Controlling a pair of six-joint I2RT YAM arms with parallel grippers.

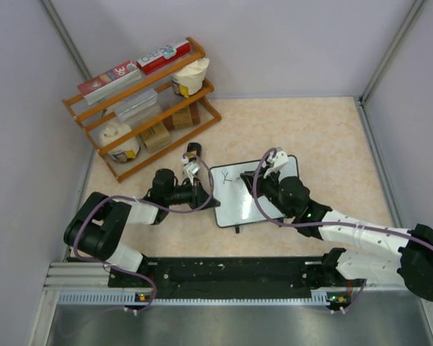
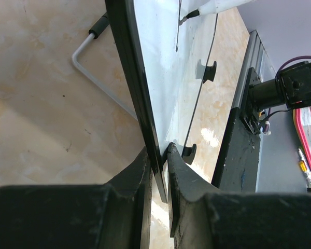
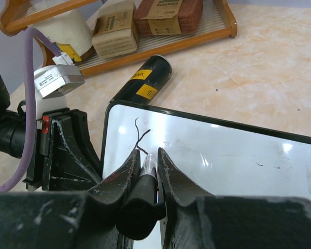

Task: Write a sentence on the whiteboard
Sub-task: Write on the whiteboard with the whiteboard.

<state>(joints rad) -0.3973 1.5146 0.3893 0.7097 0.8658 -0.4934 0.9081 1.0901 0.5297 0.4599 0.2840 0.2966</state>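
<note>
Top view: whiteboard [image 1: 254, 198] on table [image 1: 332, 137], between my two arms. Wooden rack [image 1: 141, 101] at far left corner. My left gripper [image 1: 197, 180] at board's left edge, my right gripper [image 1: 268, 167] over its upper right part. Sentence [image 1: 229, 176]: one small Y-like mark.

Left wrist: jaws narrow, pinching black frame of whiteboard, seen edge-on.

Right wrist: jaws narrow, clamped on marker [image 3: 145, 181], tip at end of thin black stroke. Black can [image 3: 143, 80] lies just beyond board.

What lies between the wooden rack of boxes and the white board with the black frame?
A black cylinder with yellow labels lies on its side between the wooden rack and the black-framed whiteboard; the right wrist view shows it most clearly.
</note>
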